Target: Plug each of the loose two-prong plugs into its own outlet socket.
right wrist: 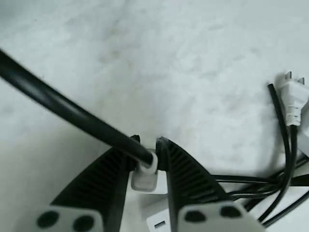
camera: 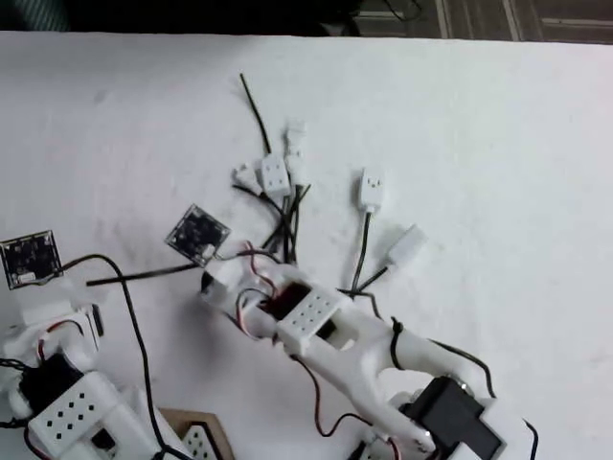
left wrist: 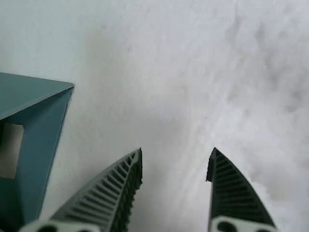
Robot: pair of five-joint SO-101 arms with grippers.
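Your right gripper (right wrist: 147,141) is clamped on a white plug (right wrist: 144,180) where its black cord (right wrist: 63,108) enters, low over the table (right wrist: 169,58). A second plug (right wrist: 293,96) lies near. Your left gripper (left wrist: 176,152) gapes wide.

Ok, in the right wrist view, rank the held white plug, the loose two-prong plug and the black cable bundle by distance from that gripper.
1. held white plug: between the right gripper's fingers.
2. black cable bundle: lying just beside one finger.
3. loose two-prong plug: past the bundle, farthest off.
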